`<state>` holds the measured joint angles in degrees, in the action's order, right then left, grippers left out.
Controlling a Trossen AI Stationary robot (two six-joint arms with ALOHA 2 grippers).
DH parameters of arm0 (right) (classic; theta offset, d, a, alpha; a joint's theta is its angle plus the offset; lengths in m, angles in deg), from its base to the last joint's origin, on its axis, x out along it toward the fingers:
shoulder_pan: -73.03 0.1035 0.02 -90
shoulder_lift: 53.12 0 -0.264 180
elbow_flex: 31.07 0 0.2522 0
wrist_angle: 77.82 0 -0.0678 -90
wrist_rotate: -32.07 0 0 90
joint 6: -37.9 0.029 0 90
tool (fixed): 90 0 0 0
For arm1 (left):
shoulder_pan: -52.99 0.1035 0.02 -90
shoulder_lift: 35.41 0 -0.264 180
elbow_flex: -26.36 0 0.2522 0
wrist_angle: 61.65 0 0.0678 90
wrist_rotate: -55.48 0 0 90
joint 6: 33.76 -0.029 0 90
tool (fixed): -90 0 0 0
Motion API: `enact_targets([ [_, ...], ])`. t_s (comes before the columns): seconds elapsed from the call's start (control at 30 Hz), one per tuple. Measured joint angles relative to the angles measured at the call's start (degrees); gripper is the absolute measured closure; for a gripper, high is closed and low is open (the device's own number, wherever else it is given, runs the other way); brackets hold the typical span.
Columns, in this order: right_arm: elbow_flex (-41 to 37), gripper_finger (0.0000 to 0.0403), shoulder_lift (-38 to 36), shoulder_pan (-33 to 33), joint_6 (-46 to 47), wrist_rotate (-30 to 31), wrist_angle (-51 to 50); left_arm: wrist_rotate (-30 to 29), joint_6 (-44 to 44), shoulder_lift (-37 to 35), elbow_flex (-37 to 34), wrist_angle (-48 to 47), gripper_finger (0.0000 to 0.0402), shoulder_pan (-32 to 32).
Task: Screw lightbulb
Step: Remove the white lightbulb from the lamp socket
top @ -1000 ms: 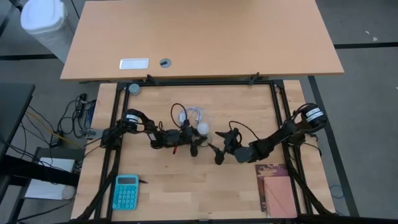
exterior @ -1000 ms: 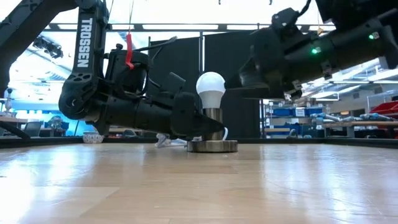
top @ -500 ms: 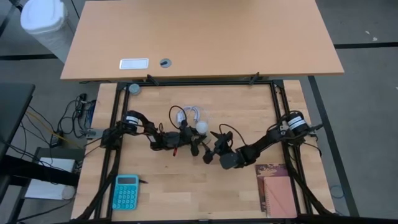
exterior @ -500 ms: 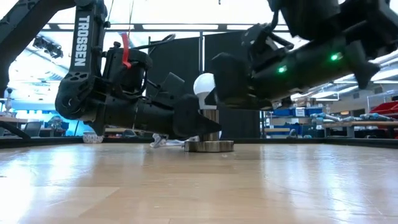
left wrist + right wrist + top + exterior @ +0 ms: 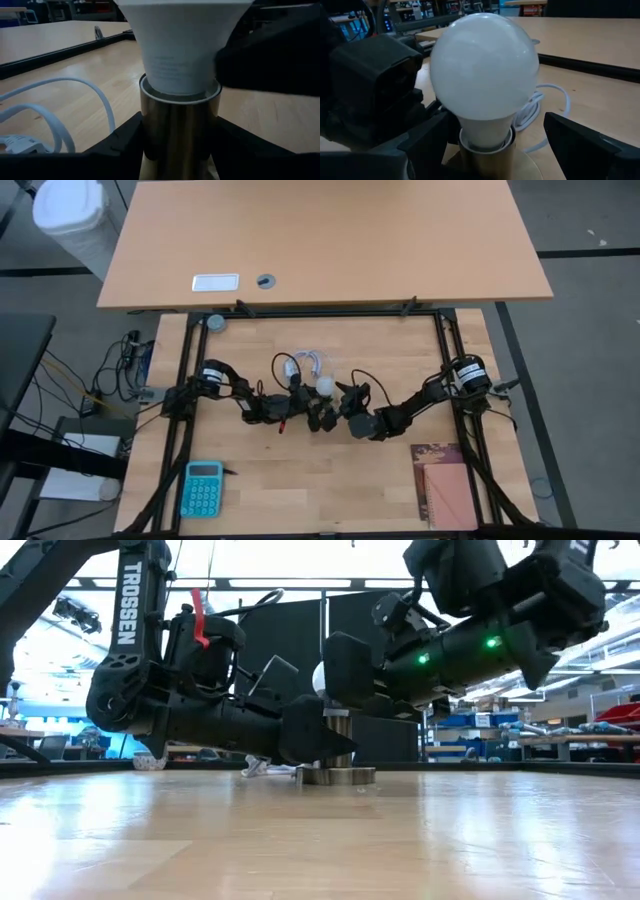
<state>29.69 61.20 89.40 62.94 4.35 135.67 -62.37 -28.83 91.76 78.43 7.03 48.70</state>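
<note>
A pale wooden table (image 5: 300, 470) fills the lower half of the high view, framed by dark rails, with a second, larger wooden desk (image 5: 330, 240) beyond it and a workshop with shelving behind in the low view.

Nearest the front edge lie a turquoise calculator (image 5: 203, 488) on the left and a pink notebook (image 5: 447, 485) on the right, both well apart from the work.

At mid-table the lightbulb (image 5: 482, 70) stands upright, its narrow neck seated in the mouth of a brass-coloured socket (image 5: 180, 132) that rises from a round flat base (image 5: 335, 776) resting on the table.

The left pincer (image 5: 312, 412) lies low and level with the table. Its two dark fingers (image 5: 125, 137) sit on either side of the socket's metal barrel, closed about halfway and touching it.

The right pincer (image 5: 342, 398) comes in from the other side at bulb height. Its fingers (image 5: 580, 137) stand wide apart, one on each side of the globe, with a clear gap to the glass; it holds nothing.

Just behind the socket a white cable (image 5: 308, 362) lies coiled on the table. Farther off, on the desk, are a white rectangular plate (image 5: 215, 282) and a small round grommet (image 5: 265, 281).
</note>
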Motion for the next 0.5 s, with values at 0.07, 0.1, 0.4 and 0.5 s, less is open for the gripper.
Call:
enact_targets([
  [0.07,0.0,0.0079,0.0,-0.5,0.0,-0.7,0.0,0.0,0.0,0.0,0.1,-0.1,0.0208,0.0],
  [0.1,0.0,0.0079,0.0,-0.7,0.0,-0.8,0.1,0.0,0.0,0.0,0.1,-0.1,0.0208,0.0],
  [0.4,0.0,0.0079,0.0,-1.5,-0.5,-3.3,0.2,-0.2,0.0,0.0,0.1,-0.2,0.0208,0.0],
  [0.5,0.0,0.0079,0.0,-1.5,-2.6,-3.4,0.2,-0.2,0.0,0.0,0.1,-0.5,0.0208,0.0],
])
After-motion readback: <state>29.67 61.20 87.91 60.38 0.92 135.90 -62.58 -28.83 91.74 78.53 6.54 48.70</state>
